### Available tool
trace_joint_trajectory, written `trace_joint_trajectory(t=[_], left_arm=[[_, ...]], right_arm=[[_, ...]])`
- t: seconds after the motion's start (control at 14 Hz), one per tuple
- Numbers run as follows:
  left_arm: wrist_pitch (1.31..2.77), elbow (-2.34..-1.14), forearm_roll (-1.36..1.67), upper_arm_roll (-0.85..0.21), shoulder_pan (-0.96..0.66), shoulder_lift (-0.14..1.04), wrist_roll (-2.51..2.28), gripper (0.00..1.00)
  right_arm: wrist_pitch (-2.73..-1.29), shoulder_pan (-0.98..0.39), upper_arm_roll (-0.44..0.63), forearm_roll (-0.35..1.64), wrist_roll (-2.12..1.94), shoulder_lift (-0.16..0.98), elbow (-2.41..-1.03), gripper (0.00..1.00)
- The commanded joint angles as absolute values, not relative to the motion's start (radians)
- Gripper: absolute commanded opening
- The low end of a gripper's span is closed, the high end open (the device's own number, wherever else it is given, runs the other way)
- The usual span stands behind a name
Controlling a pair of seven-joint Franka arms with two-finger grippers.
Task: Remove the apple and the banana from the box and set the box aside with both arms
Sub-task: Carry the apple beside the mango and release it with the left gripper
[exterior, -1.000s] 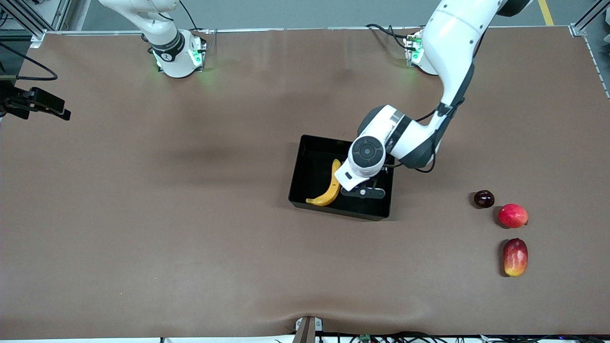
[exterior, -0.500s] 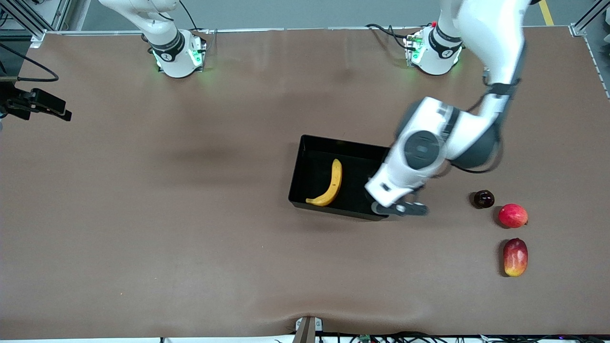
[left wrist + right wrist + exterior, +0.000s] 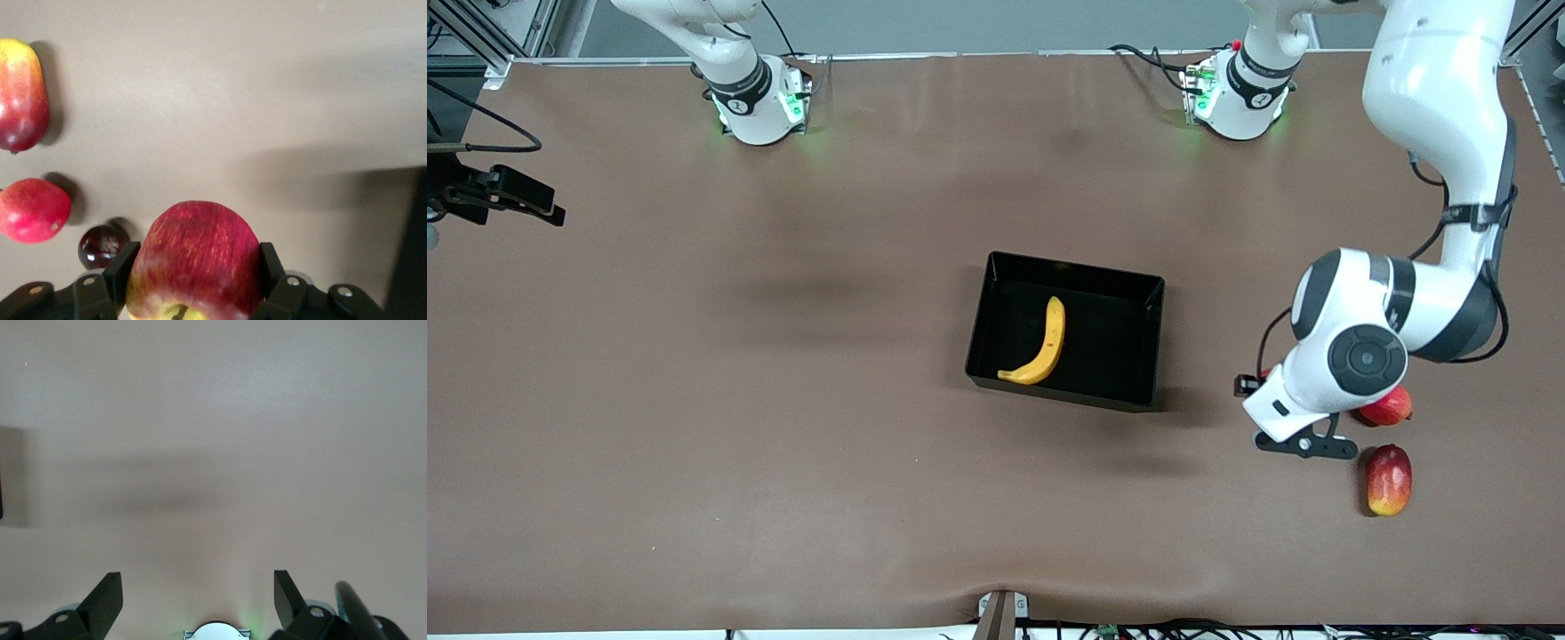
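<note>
The left gripper (image 3: 193,293) has carried the apple (image 3: 193,263) out of the box (image 3: 996,267) and now holds it clamped over the desk (image 3: 783,444), near the loose fruits. The banana (image 3: 1040,347) remains inside. The right gripper (image 3: 198,600) waits wide open.

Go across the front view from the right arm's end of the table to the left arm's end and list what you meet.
box with banana in it → left tool gripping apple → mango
</note>
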State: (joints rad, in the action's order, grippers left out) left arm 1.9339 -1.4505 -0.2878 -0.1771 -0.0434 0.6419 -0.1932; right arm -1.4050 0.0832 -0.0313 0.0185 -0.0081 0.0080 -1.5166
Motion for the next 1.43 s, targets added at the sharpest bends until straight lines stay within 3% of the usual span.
trace_joint_trajectory(t=[0.0, 0.36, 0.86, 0.93, 1.07, 1.36], left_arm=[[2.005, -1.445, -0.313, -0.187, -0.003, 0.699, -0.173, 0.0], [2.117, -1.443, -0.342, -0.187, 0.077, 0.744, -0.052, 0.0], [2.115, -1.523, -0.316, -0.193, 0.078, 0.761, -0.048, 0.0], [2.115, -1.529, -0.316, -0.193, 0.08, 0.761, -0.041, 0.18], [2.118, -1.523, -0.316, -0.193, 0.08, 0.764, -0.043, 1.0], [2.108, -1.502, -0.314, -0.221, 0.057, 0.706, -0.058, 1.0]], right_arm=[[-1.401, 0.084, -0.037, 0.02, 0.002, 0.011, -1.514, 1.0], [-1.402, 0.083, -0.041, 0.021, 0.002, 0.009, -1.513, 1.0], [-1.401, 0.071, -0.038, 0.021, 0.002, 0.009, -1.511, 1.0], [-1.401, 0.071, -0.038, 0.021, 0.002, 0.009, -1.511, 1.0], [-1.401, 0.071, -0.038, 0.021, 0.002, 0.009, -1.512, 1.0], [-1.39, 0.069, -0.038, 0.021, 0.003, 0.009, -1.513, 1.0]])
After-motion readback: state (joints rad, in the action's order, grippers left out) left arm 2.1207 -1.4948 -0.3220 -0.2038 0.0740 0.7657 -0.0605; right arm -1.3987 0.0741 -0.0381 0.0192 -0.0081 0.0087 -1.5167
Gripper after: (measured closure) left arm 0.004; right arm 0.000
